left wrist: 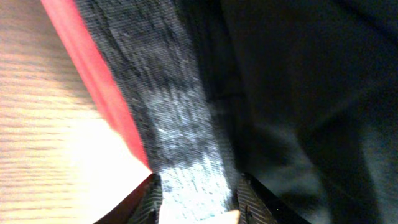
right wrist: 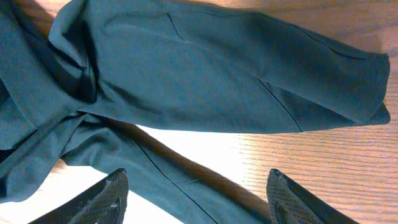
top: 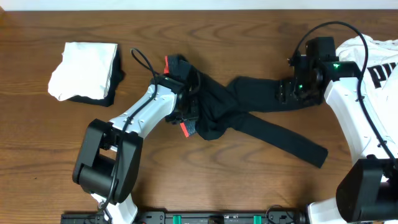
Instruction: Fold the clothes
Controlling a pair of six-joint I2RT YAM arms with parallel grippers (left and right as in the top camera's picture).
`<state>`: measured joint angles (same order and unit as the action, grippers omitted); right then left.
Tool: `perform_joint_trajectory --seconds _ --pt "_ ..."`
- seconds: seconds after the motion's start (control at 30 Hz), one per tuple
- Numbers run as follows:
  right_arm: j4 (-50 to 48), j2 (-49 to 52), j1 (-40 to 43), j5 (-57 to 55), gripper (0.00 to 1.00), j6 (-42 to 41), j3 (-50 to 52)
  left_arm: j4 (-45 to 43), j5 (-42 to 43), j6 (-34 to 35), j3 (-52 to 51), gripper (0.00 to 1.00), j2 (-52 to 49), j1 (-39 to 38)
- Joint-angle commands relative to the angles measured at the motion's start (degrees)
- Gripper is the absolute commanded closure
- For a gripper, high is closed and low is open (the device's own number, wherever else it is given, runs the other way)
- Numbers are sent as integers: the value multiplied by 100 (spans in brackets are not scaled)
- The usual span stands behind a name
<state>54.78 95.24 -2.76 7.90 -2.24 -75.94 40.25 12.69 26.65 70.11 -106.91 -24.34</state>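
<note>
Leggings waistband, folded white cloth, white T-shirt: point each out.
Leggings waistband (left wrist: 84,50), left wrist view, middle of the red strip.
Folded white cloth (top: 84,68), overhead view, white top layer.
White T-shirt (top: 379,50), overhead view, plain part above the lettering.

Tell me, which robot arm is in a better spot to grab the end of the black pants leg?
Right. The right gripper hangs open over the upper leg of the leggings, near its cuff; the left gripper is away at the red waistband.
</note>
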Motion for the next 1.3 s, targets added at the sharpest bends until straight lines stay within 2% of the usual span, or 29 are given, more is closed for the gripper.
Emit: perform_joint_trajectory --seconds 0.0,0.23,0.43,0.57,0.93,1.1,1.27 --pt "-9 39 44 72 30 153 31 -2 -374 -151 26 56 160 127" --pt "-17 39 46 98 30 212 31 125 -372 -146 24 56 157 238" --pt "-20 39 46 98 30 210 31 98 -372 -81 -37 51 114 101" --pt "-11 39 46 98 30 210 31 -7 -374 186 -70 51 103 37" --pt "11 39 44 162 30 214 31 -15 -625 192 -426 50 -55 44" --pt "7 42 44 184 30 282 33 413 -1025 35 -479 50 -55 133" --pt "-195 92 46 181 30 323 42 844 -1062 -164 -479 50 -55 400"
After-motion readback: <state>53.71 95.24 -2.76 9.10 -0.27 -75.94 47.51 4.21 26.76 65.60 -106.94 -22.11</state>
